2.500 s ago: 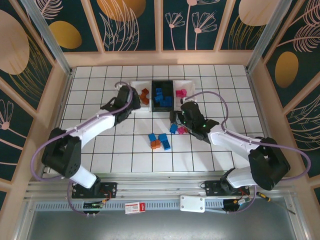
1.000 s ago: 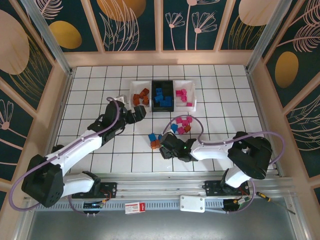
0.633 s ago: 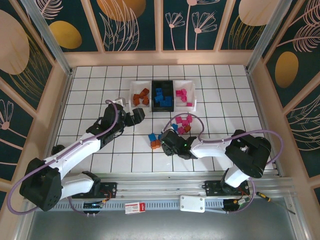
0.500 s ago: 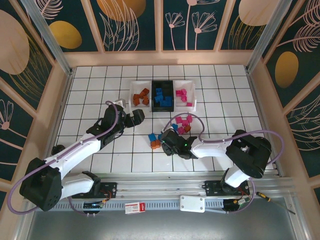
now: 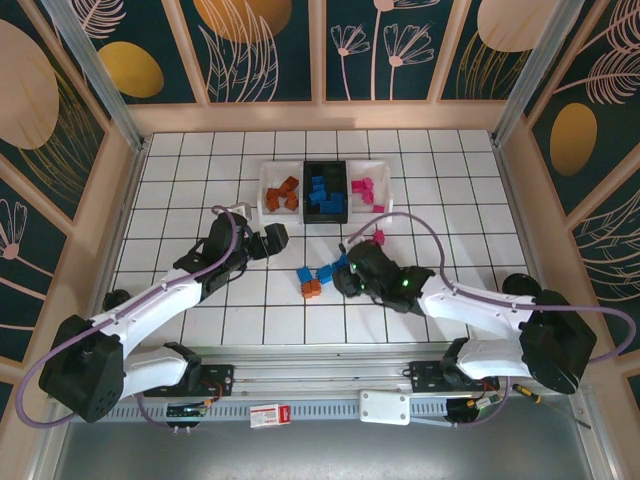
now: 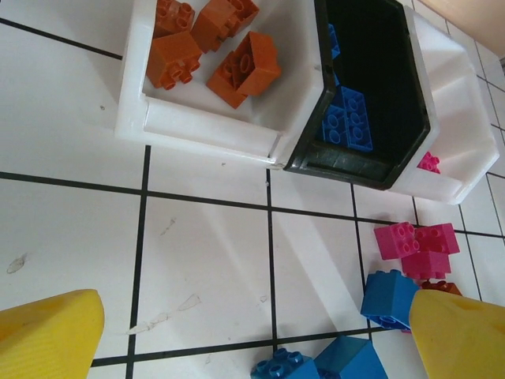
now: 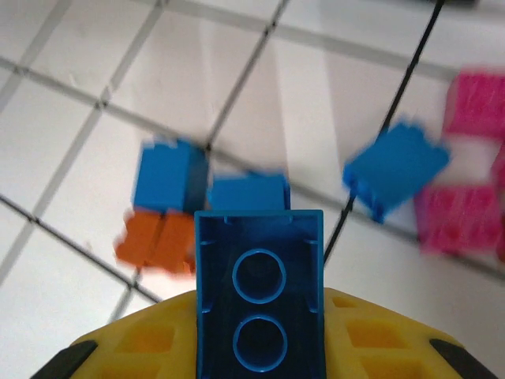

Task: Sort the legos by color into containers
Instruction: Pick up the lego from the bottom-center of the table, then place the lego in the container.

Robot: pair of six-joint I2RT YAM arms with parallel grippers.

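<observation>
1. your left gripper (image 5: 268, 240) hangs over the tiled table (image 5: 180, 180), just in front of the bins. its yellow fingers (image 6: 49, 333) stand wide apart with nothing between them.
2. your right gripper (image 5: 347, 278) is clamped on a blue brick (image 7: 259, 309). the brick's hollow underside faces the wrist camera, above the loose bricks.
3. the three bins sit side by side, touching, at the far middle of the table.
4. the left white bin (image 6: 205, 130) holds orange bricks (image 6: 245, 69), the black bin (image 6: 347, 162) holds blue bricks (image 6: 351, 118), and the right white bin (image 6: 458, 174) shows a pink brick (image 6: 429, 163).
5. loose on the tiles between your grippers lie a blue piece (image 5: 303, 273) and an orange piece (image 5: 312, 289), touching.
6. loose pink bricks (image 6: 414, 241) lie nearer the right white bin, with a loose blue brick (image 6: 389, 298) just beside them.
7. your right wrist view is blurred beyond the gripped brick, so you cannot tell the exact count there.
</observation>
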